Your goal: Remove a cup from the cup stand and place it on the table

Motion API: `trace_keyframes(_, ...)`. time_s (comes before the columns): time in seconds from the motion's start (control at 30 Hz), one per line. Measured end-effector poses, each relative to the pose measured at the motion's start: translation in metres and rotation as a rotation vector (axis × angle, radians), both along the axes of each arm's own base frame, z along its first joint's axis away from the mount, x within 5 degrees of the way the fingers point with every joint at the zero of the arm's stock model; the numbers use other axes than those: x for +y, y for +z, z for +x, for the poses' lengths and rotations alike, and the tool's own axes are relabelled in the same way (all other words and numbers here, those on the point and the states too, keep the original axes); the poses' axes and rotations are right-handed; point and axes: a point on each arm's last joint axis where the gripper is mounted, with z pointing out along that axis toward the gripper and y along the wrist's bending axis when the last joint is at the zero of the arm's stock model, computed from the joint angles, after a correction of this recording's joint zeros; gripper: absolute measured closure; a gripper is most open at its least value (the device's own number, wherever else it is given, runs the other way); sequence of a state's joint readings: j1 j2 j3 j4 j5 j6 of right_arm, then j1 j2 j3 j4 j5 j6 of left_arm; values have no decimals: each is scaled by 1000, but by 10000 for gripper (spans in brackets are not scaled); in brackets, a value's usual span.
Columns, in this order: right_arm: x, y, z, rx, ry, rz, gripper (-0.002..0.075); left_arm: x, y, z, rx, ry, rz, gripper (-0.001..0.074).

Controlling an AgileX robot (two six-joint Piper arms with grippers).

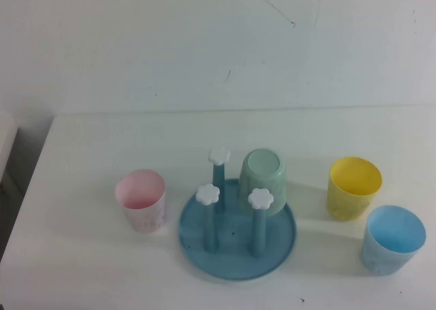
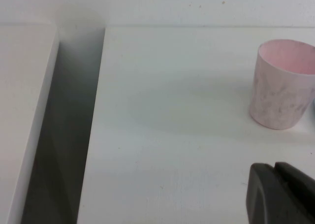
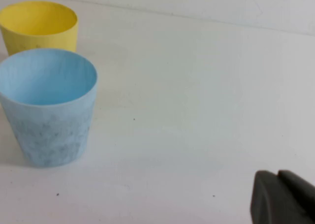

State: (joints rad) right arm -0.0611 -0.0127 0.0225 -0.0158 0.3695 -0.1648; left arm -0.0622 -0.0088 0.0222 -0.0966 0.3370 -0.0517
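Observation:
The mint-green cup point(image 1: 262, 180) sits upside down on the back right peg of the round blue cup stand point(image 1: 237, 236), in the middle of the white table point(image 1: 88, 255). Three other pegs with white flower caps stand bare. Neither arm shows in the high view. My left gripper point(image 2: 275, 171) is shut and empty, low over the table left of the stand, near the pink cup point(image 2: 283, 83). My right gripper point(image 3: 278, 177) is shut and empty, low over the table on the right, near the light blue cup point(image 3: 47, 106).
A pink cup point(image 1: 142, 199) stands upright left of the stand. A yellow cup point(image 1: 353, 187) and a light blue cup point(image 1: 393, 239) stand upright to its right; the yellow cup also shows in the right wrist view point(image 3: 39, 27). The table's left edge drops to a dark gap point(image 2: 64, 135).

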Motion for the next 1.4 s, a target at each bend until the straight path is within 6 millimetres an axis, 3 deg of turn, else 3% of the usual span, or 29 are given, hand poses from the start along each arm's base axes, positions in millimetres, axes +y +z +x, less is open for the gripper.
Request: trace_keyframes(1.4, 0, 1, 1, -17, 0, -1, 728, 0, 1, 0, -15, 1, -1, 737)
